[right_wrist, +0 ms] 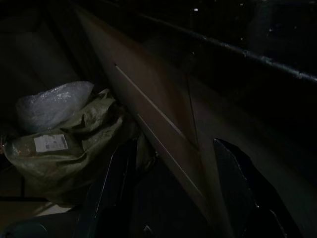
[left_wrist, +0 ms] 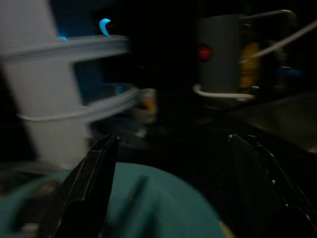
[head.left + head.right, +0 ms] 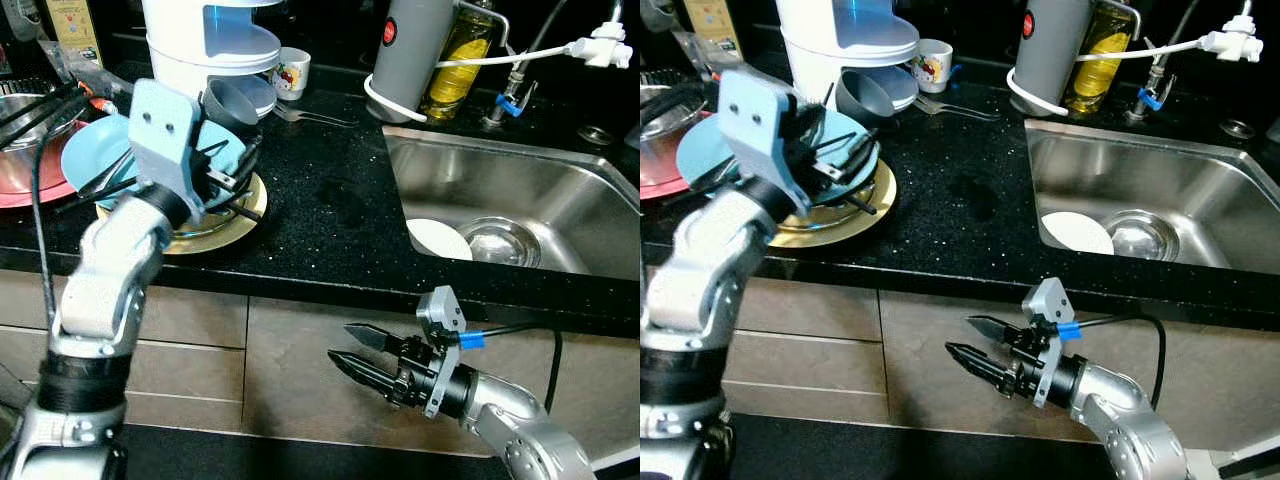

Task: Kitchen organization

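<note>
Black countertop (image 3: 330, 200), left tool (image 2: 168, 193) fingers apart over blue plate (image 2: 163, 203), right tool (image 3: 358, 352) apart below

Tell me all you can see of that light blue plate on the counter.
The light blue plate is round, smooth and glossy, perhaps plastic. It rests tilted on a gold plate near the black counter's front edge. The left tool hangs open over it; whether it touches is unclear.

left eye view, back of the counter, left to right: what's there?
white tiered appliance → small printed cup → fork → grey canister with red button → yellow oil bottle → faucet
</note>
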### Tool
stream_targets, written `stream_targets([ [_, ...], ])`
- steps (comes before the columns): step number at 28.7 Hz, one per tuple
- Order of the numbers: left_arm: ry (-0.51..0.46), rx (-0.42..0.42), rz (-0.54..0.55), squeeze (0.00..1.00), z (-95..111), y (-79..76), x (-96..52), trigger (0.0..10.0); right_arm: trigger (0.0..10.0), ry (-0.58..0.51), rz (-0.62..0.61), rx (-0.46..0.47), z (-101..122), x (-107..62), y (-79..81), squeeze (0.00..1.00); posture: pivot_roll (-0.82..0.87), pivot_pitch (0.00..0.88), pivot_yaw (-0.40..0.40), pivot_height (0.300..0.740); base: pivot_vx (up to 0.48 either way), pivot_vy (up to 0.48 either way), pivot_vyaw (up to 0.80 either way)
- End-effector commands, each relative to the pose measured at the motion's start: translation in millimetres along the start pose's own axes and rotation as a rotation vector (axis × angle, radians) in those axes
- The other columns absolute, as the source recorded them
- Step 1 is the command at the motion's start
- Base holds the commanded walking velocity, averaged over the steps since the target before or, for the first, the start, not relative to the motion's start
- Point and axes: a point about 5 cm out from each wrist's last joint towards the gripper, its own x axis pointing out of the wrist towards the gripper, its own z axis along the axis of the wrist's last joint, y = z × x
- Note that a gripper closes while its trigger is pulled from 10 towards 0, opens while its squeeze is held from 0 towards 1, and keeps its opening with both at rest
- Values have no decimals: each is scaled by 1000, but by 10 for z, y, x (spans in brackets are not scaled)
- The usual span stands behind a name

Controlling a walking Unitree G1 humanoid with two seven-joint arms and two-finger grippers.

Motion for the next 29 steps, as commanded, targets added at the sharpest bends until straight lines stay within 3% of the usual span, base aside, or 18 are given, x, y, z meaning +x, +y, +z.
stream_targets([
  [1, 37, 20, 8, 0, -24, 56, 12, 10000, 10000, 22, 5, 6, -47, 6, -3, 0, 115, 8, -105, 740, 0, 0, 0],
  [8, 79, 58, 47, 0, -9, 194, 10, 10000, 10000, 14, 4, 15, -42, 16, -3, 0, 121, 20, -107, 740, 0, 0, 0],
  [10, 132, 90, 75, 0, -35, 281, -1, 10000, 10000, 16, 6, 15, -35, 13, -2, 0, 123, 30, -107, 740, 0, 0, 0],
  [16, 206, 107, 57, 0, -92, 333, 2, 10000, 10000, 11, 4, 20, -35, 18, 2, 0, 120, 27, -106, 740, 0, 0, 0],
  [22, 276, 149, 59, 0, -14, 549, 121, 10000, 10000, 9, -5, 17, -43, 32, -4, 0, 118, 19, -104, 740, 0, 0, 0],
  [25, 312, 107, 89, 0, 13, 650, 133, 10000, 10000, 10, -8, 18, -46, 36, -7, 0, 119, 19, -102, 740, 0, 0, 0],
  [29, 378, 38, 64, 0, -11, 672, 85, 10000, 10000, 9, -19, 15, -46, 33, -16, 0, 115, 19, -105, 740, 0, 0, 0],
])
